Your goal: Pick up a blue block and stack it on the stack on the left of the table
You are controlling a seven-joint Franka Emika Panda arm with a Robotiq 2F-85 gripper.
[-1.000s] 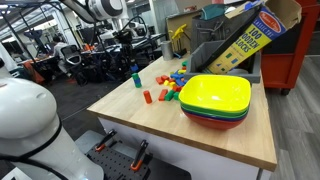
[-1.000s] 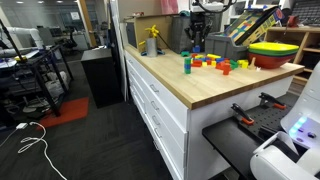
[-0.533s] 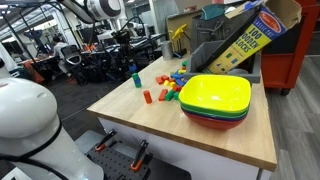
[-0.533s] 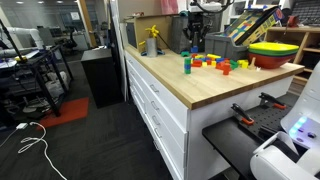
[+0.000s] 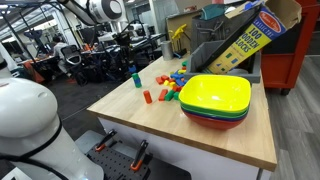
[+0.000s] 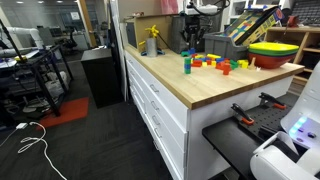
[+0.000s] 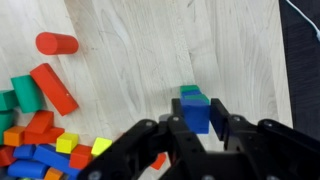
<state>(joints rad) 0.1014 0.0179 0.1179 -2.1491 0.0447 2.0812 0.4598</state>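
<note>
In the wrist view the gripper [image 7: 196, 114] hangs with its two fingers [image 7: 172, 118] closed on the blue block [image 7: 197, 108], which shows in the gap between them. The block hangs above the stack [image 7: 190, 91], green showing beneath it. In both exterior views the stack [image 5: 134, 76] [image 6: 187, 63] stands upright on the table [image 5: 150, 125] with the claw above it, gripping the blue block. A jumbled block pile [image 7: 40, 150] lies near; the bowls [image 5: 215, 98] sit nested together.
</note>
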